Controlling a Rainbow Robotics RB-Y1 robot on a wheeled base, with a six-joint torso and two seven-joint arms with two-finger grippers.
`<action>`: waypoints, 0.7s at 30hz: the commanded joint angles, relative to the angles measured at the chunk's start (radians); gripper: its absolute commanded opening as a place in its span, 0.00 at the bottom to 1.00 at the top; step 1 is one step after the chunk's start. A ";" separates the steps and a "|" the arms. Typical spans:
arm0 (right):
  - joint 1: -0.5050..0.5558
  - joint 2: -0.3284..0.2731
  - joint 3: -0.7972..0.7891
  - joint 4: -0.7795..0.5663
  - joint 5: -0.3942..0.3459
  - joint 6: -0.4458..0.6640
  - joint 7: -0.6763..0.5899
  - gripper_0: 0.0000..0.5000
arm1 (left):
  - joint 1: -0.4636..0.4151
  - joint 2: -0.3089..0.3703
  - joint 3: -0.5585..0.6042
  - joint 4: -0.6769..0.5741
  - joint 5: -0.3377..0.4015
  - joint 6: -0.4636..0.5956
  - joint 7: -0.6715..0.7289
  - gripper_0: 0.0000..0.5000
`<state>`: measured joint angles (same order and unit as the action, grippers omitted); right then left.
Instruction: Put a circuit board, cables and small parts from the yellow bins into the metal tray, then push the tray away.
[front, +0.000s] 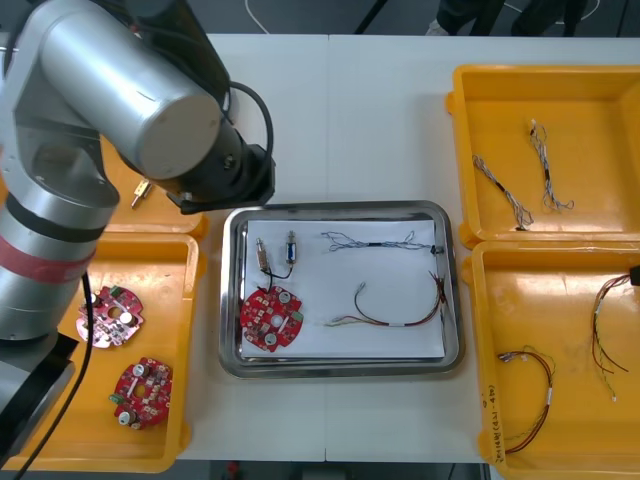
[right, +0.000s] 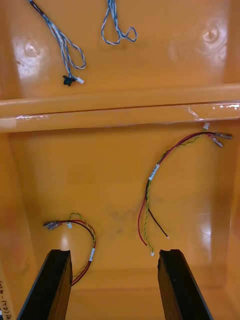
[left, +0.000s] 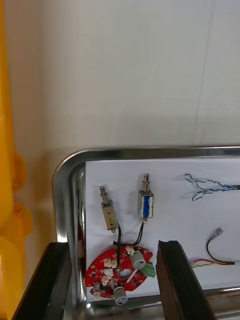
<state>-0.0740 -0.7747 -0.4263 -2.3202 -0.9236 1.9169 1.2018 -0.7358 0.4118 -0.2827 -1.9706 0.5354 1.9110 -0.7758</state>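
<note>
The metal tray (front: 340, 367), white inside, lies mid-table between the yellow bins. It holds a red circuit board (front: 270, 318) (left: 120, 272), two small metal parts (front: 262, 252) (front: 291, 245), a blue and white cable (front: 375, 240) and a red and yellow cable (front: 400, 310). My left gripper (left: 112, 245) hangs open above the tray's left end, with the board and the small metal parts (left: 108, 215) seen between its fingers. My right gripper (right: 114, 252) is open and empty over the near right bin (front: 475, 350), above two red and yellow cables (right: 82, 240) (right: 155, 185).
The near left bin (front: 190, 350) holds two more circuit boards (front: 110, 318) (front: 140, 392). A small metal part (front: 138, 192) lies in the far left bin (front: 115, 205). Two blue and white cables (front: 500, 190) (front: 545, 170) lie in the far right bin (front: 460, 150). Bare table stretches beyond the tray.
</note>
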 joint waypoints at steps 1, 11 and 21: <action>-0.017 -0.009 0.060 -0.053 0.005 0.003 -0.011 1.00 | 0.018 0.096 0.088 -0.080 0.077 0.009 0.027 1.00; -0.124 -0.006 0.222 -0.068 0.022 0.003 -0.016 1.00 | 0.148 0.243 0.229 -0.205 0.221 0.009 0.003 1.00; -0.268 -0.006 0.391 -0.064 0.019 0.003 -0.016 1.00 | 0.280 0.341 0.408 -0.226 0.319 0.009 -0.166 1.00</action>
<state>-0.2733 -0.7747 -0.0976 -2.3607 -0.9059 1.9169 1.2017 -0.5055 0.6943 0.0565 -2.1622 0.8254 1.9132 -0.7785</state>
